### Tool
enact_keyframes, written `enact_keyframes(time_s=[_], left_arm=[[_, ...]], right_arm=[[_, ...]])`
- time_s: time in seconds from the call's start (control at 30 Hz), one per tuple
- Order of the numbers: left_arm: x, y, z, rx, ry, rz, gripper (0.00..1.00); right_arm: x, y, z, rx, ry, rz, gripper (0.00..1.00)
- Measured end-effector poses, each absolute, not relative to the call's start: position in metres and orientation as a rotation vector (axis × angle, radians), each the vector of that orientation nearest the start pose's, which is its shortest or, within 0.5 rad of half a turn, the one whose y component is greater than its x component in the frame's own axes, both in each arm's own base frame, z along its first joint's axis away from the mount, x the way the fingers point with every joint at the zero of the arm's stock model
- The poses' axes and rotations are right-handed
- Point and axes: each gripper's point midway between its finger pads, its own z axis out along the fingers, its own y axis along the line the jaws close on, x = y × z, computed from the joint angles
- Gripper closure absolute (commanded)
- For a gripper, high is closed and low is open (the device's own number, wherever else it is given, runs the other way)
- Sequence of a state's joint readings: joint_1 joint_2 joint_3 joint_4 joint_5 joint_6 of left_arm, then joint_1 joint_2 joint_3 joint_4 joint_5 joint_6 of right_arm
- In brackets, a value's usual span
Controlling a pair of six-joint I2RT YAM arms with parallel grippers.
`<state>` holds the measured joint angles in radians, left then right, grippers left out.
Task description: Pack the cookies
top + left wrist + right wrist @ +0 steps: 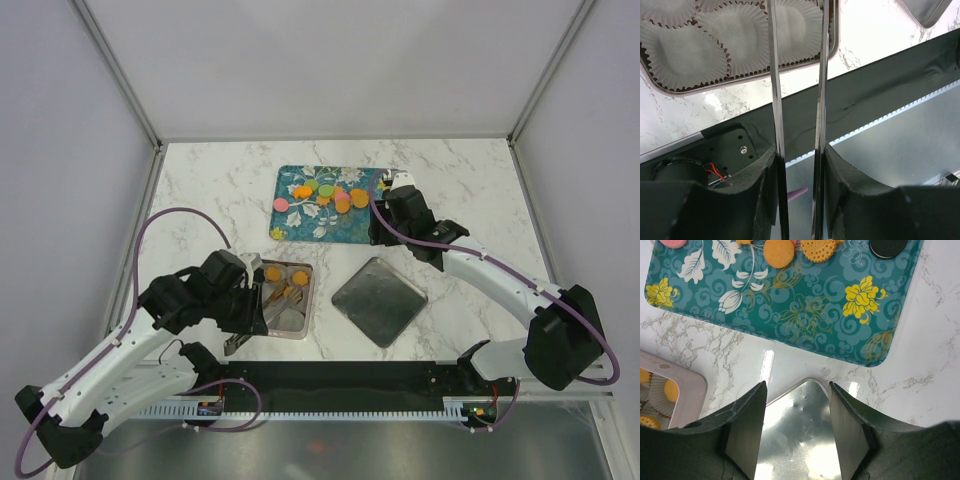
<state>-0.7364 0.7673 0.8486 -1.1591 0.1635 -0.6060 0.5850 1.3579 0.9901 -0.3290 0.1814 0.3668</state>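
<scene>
Cookies [335,195]: most are loose on the teal floral tray [300,228] at the middle of the worktop's far edge. They are mainly orange, with some green, pink and black ones. A few orange ones [272,272] already sit in the metal tin [311,300] near the near edge, left of centre. In the left wrist view several of its white paper cups [745,40] are empty. The exact count in the tin is hard to read.

The square tin lid [380,300] is off, flat on the marble just right of the tin and near the near edge.

Judgement: early stage, roughly a handful packed. The bulk is still to be moved, then the lid goes on.

Left gripper [800,150] is clamped on metal tongs [774,75]. Their blades are apart with an orange cookie between them, reaching over the tin's near rim.

Right gripper [796,390] has its jaws spread and holds nothing. It hangs over the gap between the tray's near right corner and the lid, not touching a cookie.

Next is likely another pick from the tray.
</scene>
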Motion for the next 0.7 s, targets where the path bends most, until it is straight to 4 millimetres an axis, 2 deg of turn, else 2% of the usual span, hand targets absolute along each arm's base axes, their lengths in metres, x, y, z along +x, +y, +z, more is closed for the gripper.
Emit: enact_keyframes(time_s=[0.7], left_arm=[[0.0796, -0.1436, 0.1392, 0.241, 2.813, -0.599, 0.57]], right_arm=[[0.3267, 0.1962, 0.1497, -0.147, 2.267, 0.304, 0.40]])
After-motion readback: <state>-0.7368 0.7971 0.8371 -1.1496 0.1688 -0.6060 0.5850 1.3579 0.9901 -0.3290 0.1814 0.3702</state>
